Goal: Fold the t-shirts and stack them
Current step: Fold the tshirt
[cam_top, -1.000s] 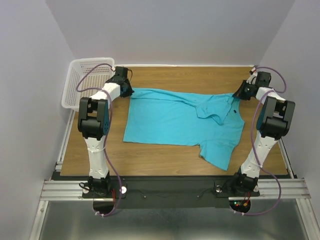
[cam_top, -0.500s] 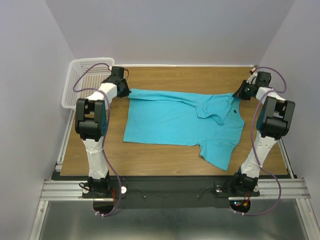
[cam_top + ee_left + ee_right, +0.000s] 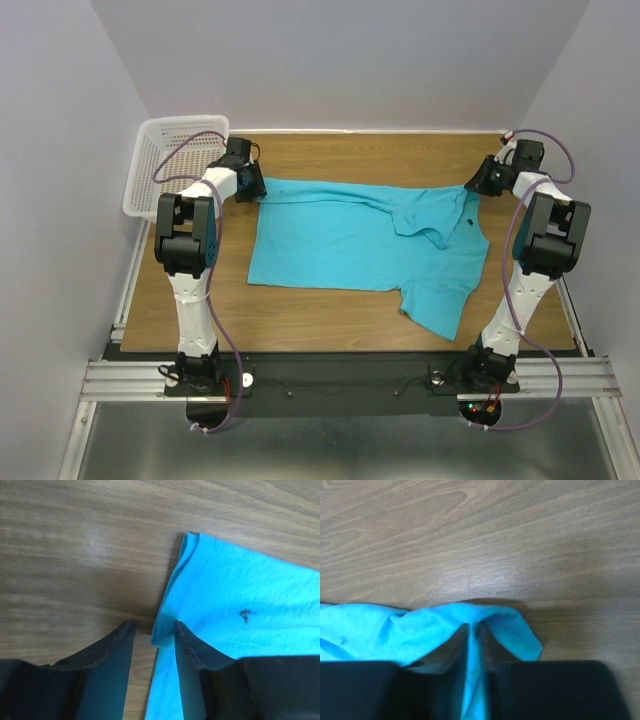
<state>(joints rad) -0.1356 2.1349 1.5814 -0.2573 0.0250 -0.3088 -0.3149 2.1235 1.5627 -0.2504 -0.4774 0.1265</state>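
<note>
A turquoise t-shirt [image 3: 350, 240] lies spread across the wooden table, its collar area bunched at the right and one sleeve hanging toward the front. My left gripper [image 3: 256, 186] is at its far left corner. In the left wrist view the left gripper [image 3: 154, 628] is open, and the shirt's hem edge [image 3: 167, 605] lies loose between the fingers. My right gripper [image 3: 480, 184] is at the far right corner. In the right wrist view the right gripper [image 3: 474, 630] has its jaws slightly apart, with a raised strip of t-shirt [image 3: 420, 625] between them; this view is blurred.
A white mesh basket [image 3: 165, 165] stands at the table's far left corner, just behind the left arm. Bare wood [image 3: 380, 155] runs along the back, in front of the shirt and at both sides. Walls close in the table on both sides.
Both grippers were shut on the shirt's far corners and have now parted their jaws, the left one wider. The right gripper has drawn slightly back from the cloth. The shirt lies as before.
</note>
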